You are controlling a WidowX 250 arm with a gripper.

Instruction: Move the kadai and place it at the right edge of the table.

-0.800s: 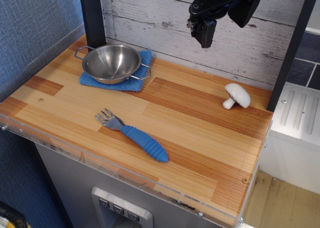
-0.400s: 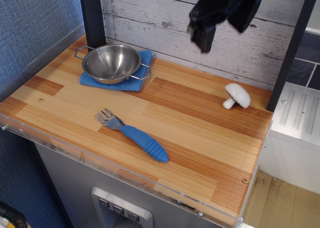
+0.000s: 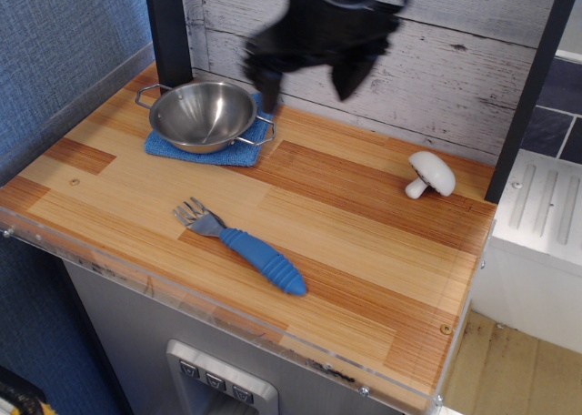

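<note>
The kadai [image 3: 202, 115] is a shiny steel bowl-shaped pan with two wire loop handles. It sits upright on a blue cloth [image 3: 238, 152] at the back left of the striped wooden table [image 3: 364, 251]. My gripper [image 3: 266, 83] is a dark, motion-blurred shape in the air just right of and above the kadai's right handle. It is not touching the kadai. The blur hides how its jaws stand. Nothing shows in its grasp.
A white mushroom [image 3: 431, 174] lies near the table's back right edge. A fork with a ribbed blue handle [image 3: 243, 246] lies at front centre. A white ribbed surface [image 3: 546, 210] lies beyond the right edge. A dark post [image 3: 168, 28] stands behind the kadai.
My gripper has swung left from above the table's back right to just beside the kadai, and a little lower. The kadai, mushroom and fork have not moved.
</note>
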